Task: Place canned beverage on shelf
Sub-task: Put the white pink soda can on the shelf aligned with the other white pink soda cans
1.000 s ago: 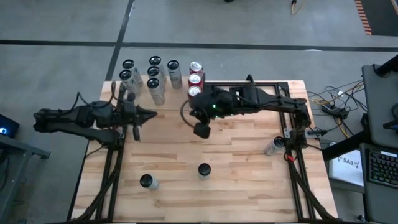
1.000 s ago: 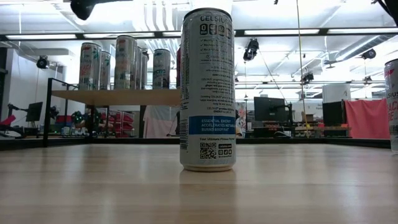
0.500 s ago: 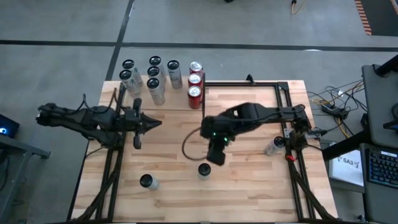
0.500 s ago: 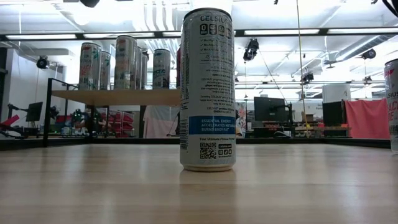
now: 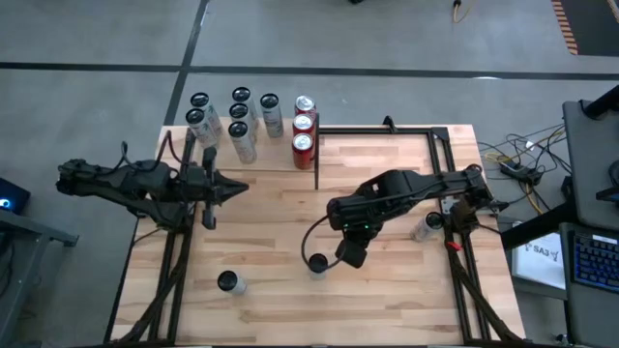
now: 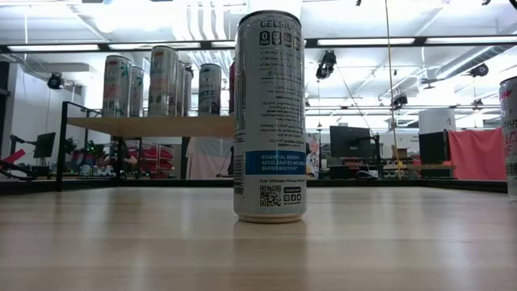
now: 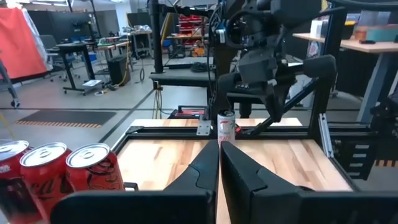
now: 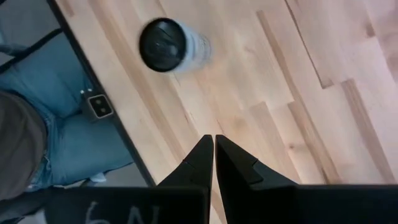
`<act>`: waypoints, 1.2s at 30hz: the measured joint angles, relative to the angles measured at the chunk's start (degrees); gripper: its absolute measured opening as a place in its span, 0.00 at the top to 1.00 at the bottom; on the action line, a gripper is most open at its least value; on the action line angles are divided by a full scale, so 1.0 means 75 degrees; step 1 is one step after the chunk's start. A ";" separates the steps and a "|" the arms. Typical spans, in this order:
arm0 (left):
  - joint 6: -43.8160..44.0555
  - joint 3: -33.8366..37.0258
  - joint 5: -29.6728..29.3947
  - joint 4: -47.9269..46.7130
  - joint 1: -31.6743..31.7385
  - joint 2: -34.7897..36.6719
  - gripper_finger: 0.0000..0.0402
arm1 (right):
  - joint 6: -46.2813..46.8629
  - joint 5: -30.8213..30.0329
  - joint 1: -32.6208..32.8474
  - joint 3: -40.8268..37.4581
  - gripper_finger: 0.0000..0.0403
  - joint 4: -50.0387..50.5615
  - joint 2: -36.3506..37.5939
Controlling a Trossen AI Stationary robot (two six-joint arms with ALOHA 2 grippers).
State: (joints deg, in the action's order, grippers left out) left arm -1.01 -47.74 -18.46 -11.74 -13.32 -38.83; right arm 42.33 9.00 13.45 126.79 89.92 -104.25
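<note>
While my right claw (image 5: pixel 350 255) hangs with its fingers pressed together and holding nothing, low and centre in the high view, a white can (image 5: pixel 315 264) stands upright just to its left on the tabletop (image 5: pixel 387 290), apart from it. Another can (image 5: pixel 229 282) stands lower left, near the tabletop's front edge, with bare wood between the two. In my right wrist view a dark-topped can (image 8: pixel 169 46) sits close to the tabletop's edge. A third loose can (image 5: pixel 426 227) stands at the right, by the black frame post. The middle of the tabletop is open planks. My left claw (image 5: pixel 240 188), also closed and empty, waits left of centre. Farthest off, upper left, the shelf (image 5: pixel 253 155) carries silver cans (image 5: pixel 237 124) and three red cans (image 5: pixel 304 130) along its right edge.
</note>
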 joint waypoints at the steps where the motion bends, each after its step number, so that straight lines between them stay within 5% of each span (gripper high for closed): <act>1: -0.0051 0.0000 0.0000 -0.0004 0.0000 -0.0013 1.00 | 0.0036 -0.0003 -0.0033 -0.0133 0.98 0.0009 0.0074; 11: -0.0617 -0.0003 -0.0066 0.0028 0.0003 -0.0058 1.00 | 0.1124 -0.0514 -0.0472 -0.2470 0.98 0.0016 0.1605; 25: -0.1767 -0.0687 -0.0955 0.0029 0.0009 -0.0063 1.00 | 0.4415 -0.0866 -0.0897 -0.5693 0.98 0.0025 0.4720; 36: -0.2000 -0.0732 -0.1081 0.0022 0.0003 -0.0069 1.00 | 0.4951 -0.0546 -0.0900 -0.7098 0.98 0.0018 0.5558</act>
State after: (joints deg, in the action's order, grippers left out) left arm -16.01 -53.23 -26.56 -11.57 -13.30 -39.35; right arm 79.46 4.90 6.70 73.56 90.06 -62.57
